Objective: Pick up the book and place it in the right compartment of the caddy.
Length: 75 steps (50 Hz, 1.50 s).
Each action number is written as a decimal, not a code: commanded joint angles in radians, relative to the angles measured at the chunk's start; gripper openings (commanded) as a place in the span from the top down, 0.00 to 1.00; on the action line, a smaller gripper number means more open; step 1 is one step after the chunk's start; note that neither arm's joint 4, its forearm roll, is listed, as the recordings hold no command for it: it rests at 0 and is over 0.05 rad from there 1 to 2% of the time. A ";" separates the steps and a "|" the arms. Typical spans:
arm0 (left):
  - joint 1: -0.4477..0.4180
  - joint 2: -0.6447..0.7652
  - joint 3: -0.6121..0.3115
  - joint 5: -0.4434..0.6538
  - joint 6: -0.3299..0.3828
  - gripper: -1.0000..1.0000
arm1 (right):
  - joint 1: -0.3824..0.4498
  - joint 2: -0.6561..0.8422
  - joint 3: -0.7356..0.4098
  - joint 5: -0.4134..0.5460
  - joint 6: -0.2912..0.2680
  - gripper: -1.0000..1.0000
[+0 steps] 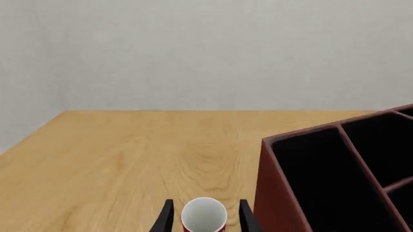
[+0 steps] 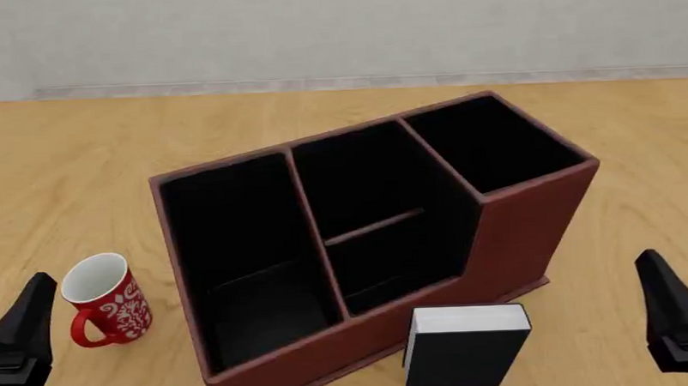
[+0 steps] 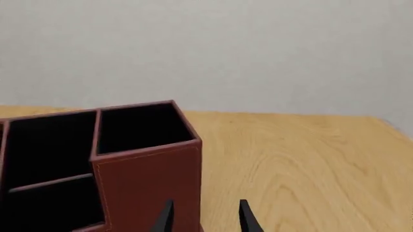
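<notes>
The black book [image 2: 465, 360] with its white page edge up stands on the table against the caddy's [image 2: 517, 230] near front wall. It shows in neither wrist view. The right compartment [image 2: 493, 141], narrow with the tallest walls, holds nothing; it also shows in the right wrist view [image 3: 139, 126]. My left gripper [image 2: 28, 328] is open at the near left, in front of the red mug. My right gripper [image 2: 669, 306] is open and empty at the near right, to the right of the book and apart from it. In the right wrist view the right gripper [image 3: 204, 217] points past the caddy's right corner [image 3: 148, 183].
A red mug [image 2: 101, 300] with a white pattern stands left of the caddy; in the left wrist view the mug [image 1: 204, 216] appears between my left fingertips [image 1: 166, 216]. The caddy's left wall [image 1: 274, 193] is close beside it. The wooden table [image 2: 80, 168] ends at a grey wall.
</notes>
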 commanded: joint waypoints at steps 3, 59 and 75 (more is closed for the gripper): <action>0.000 0.000 0.000 0.000 0.000 0.00 | 0.035 0.000 -0.072 0.064 -0.045 0.00; 0.000 0.000 0.000 0.000 0.000 0.00 | 0.384 0.120 -0.573 0.545 -0.268 0.00; 0.000 0.000 0.000 0.000 0.000 0.00 | 0.446 0.193 -0.609 0.593 -0.318 0.00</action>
